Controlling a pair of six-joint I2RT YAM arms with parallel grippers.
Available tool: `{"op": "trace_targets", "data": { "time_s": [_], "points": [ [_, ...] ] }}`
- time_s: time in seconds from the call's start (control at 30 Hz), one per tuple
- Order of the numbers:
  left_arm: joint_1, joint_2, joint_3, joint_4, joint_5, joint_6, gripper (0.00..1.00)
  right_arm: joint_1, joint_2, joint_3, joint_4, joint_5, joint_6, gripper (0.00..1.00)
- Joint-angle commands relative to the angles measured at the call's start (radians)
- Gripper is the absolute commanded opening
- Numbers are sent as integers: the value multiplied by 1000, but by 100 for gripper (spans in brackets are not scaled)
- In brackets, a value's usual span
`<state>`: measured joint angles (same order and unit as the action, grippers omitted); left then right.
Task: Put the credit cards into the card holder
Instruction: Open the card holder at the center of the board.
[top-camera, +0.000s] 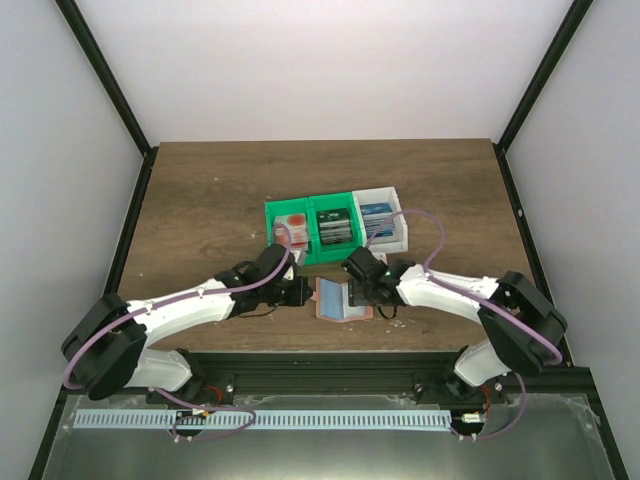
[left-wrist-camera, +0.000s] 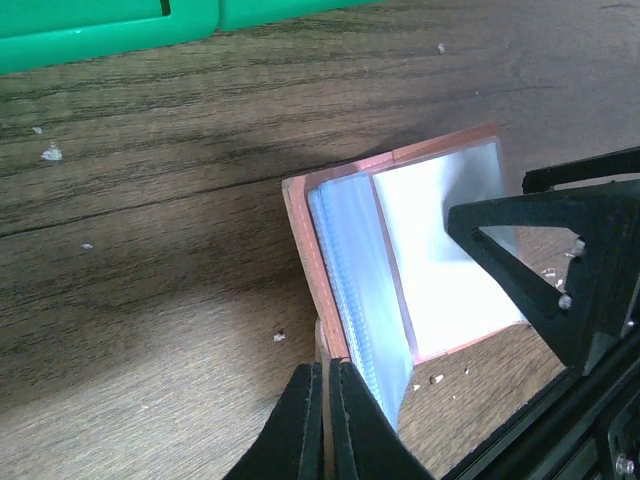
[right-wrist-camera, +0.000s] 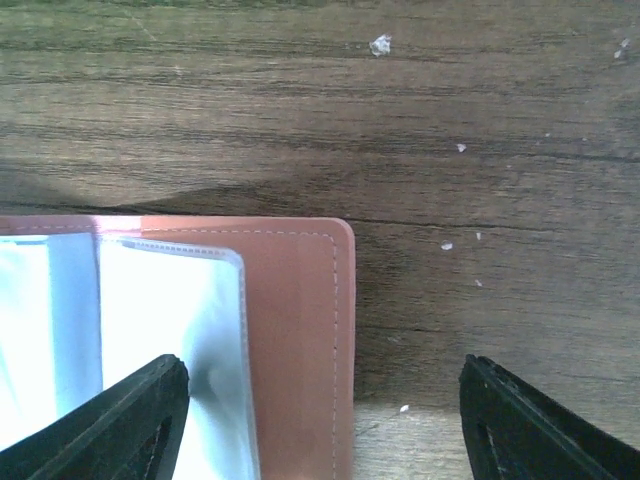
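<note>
card holder (top-camera: 343, 299) open, salmon, clear sleeves; left gripper (left-wrist-camera: 325, 375) closed, apparently on its left edge; right gripper (right-wrist-camera: 320, 368) spread; wooden table (top-camera: 200, 200), white walls (top-camera: 300, 70).

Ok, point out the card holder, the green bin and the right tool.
card holder (right-wrist-camera: 300, 300), right wrist view, salmon cover.
green bin (top-camera: 335, 256), top external view, front wall.
right tool (right-wrist-camera: 320, 370), right wrist view, midway between open fingertips.

Green bin (top-camera: 312, 257), white bin (top-camera: 375, 194), wooden table (top-camera: 200, 200).
</note>
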<state>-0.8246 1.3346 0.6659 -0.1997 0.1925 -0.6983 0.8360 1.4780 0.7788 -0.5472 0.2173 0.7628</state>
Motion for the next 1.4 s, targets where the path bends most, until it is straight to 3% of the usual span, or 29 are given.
{"op": "trace_targets", "data": {
  "time_s": [0.0,0.3,0.53,0.63,0.7,0.93,1.07,1.13,1.37],
  "points": [
    [1,15,-2,5,-2,2,0,9,-49,40,29,-11,-34,73],
    [0,12,6,18,33,9,0,9,-136,79,59,-117,-65,70],
    [0,10,3,28,41,9,0,9,-180,72,119,-199,-91,39],
    [0,12,0,28,39,7,0,9,-141,64,127,-218,-98,32],
    [1,14,-1,24,34,5,0,11,-111,56,141,-239,-105,33],
    [0,15,-5,-2,-24,-11,6,27,-3,64,160,-261,-117,52],
    [0,19,-1,-25,-79,-32,17,44,72,87,138,-229,-113,57],
    [0,0,-2,-32,-119,-48,28,62,123,120,94,-188,-100,62],
    [1,-18,-11,-12,-128,-63,39,120,231,163,36,-109,-78,73]
  ]
}}
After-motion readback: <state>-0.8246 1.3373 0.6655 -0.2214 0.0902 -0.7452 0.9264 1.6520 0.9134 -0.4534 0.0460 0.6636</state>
